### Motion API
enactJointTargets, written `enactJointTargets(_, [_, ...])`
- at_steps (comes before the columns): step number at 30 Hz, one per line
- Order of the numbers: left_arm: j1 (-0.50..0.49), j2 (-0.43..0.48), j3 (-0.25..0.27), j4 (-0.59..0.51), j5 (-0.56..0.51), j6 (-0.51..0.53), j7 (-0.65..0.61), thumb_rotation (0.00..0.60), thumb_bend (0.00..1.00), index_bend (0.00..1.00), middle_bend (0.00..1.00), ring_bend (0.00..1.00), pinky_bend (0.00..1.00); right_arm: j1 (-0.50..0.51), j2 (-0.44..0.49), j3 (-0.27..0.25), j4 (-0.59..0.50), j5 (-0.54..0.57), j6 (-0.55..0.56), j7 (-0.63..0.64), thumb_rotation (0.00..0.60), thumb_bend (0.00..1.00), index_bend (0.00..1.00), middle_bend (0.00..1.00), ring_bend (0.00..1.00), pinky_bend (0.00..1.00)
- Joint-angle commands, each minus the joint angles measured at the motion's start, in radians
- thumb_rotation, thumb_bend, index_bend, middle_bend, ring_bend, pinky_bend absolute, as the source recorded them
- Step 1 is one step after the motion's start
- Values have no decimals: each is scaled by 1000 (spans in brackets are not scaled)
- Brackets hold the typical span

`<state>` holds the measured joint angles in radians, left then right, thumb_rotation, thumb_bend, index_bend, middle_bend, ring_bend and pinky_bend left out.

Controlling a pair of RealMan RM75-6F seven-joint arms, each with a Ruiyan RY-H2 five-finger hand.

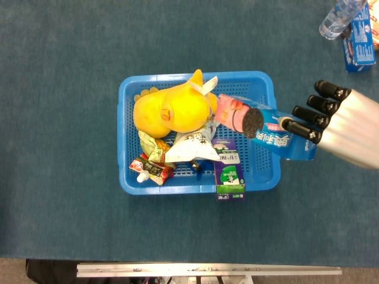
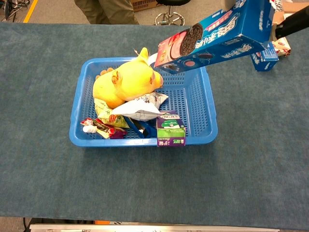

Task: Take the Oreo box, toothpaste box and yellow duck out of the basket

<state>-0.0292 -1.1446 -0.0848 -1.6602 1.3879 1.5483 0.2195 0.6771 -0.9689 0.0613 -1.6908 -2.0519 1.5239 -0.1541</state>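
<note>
My right hand [image 1: 344, 129] grips the far end of the blue Oreo box [image 1: 263, 128] and holds it in the air over the basket's right side. The box [image 2: 217, 35] slants downward, its pink end with the cookie picture pointing at the yellow duck [image 1: 169, 109]. The duck [image 2: 128, 82] fills the back left of the blue basket [image 1: 129, 97]. A narrow dark blue box [image 2: 145, 128] peeks from under a white packet [image 2: 140, 108]; I cannot tell whether it is the toothpaste box. My left hand does not show in either view.
A green and purple carton [image 1: 229, 173] stands against the basket's front wall. Snack packets [image 1: 153, 168] lie in the front left corner. At the table's far right are a blue box [image 1: 359, 36] and a water bottle [image 1: 336, 18].
</note>
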Motion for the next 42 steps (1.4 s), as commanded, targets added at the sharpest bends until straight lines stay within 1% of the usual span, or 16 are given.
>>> enactJointTargets(1, [0,0,1,1,-1,-2,1,600,358,313,307,286,507,-16,46,-3,-45,-17,-38,-60,600,0,751,787,812,641])
enactJointTargets(6, [-1,0,1,1,-2,-3,2,600,358,313,307,286,507,-37,96,-6,-101,-37,-85,-148,600,0,754,789,814,641])
enactJointTargets(14, [-3,-2,0,4,-6,-9,-1,600,358,313,307,286,507,-64,137,-12,-146,-48,-155,-225,600,0,755,790,815,641])
enactJointTargets(19, [-6,-3,1,10,-9,-17,-5,600,358,313,307,286,507,-75,178,-10,-198,-38,-215,-279,600,0,756,792,815,641])
enactJointTargets(27, [-9,-5,1,16,-12,-25,-7,600,358,313,307,286,507,-102,258,-12,-308,10,-343,-391,600,0,767,798,821,641])
enactJointTargets(30, [-10,-6,1,17,-13,-26,-7,600,358,313,307,286,507,-110,284,-13,-339,34,-386,-411,600,0,767,798,821,641])
enactJointTargets(36, [-10,-6,2,18,-15,-27,-6,600,358,313,307,286,507,-144,345,-32,-408,91,-469,-466,600,0,776,805,828,641])
enactJointTargets(39, [-10,-6,2,18,-14,-27,-4,600,358,313,307,286,507,-166,361,-39,-429,108,-492,-502,600,0,777,806,826,642])
enactJointTargets(40, [-10,-6,3,18,-14,-27,-4,600,358,313,307,286,507,-171,362,-41,-432,109,-495,-507,600,0,769,804,825,642])
enactJointTargets(41, [-10,-6,3,17,-14,-27,-4,600,358,313,307,286,507,-175,363,-42,-435,109,-497,-510,600,0,740,796,824,642])
enactJointTargets(42, [-10,-6,3,17,-14,-26,-4,600,358,313,307,286,507,-179,363,-42,-437,109,-500,-510,600,0,683,782,821,642])
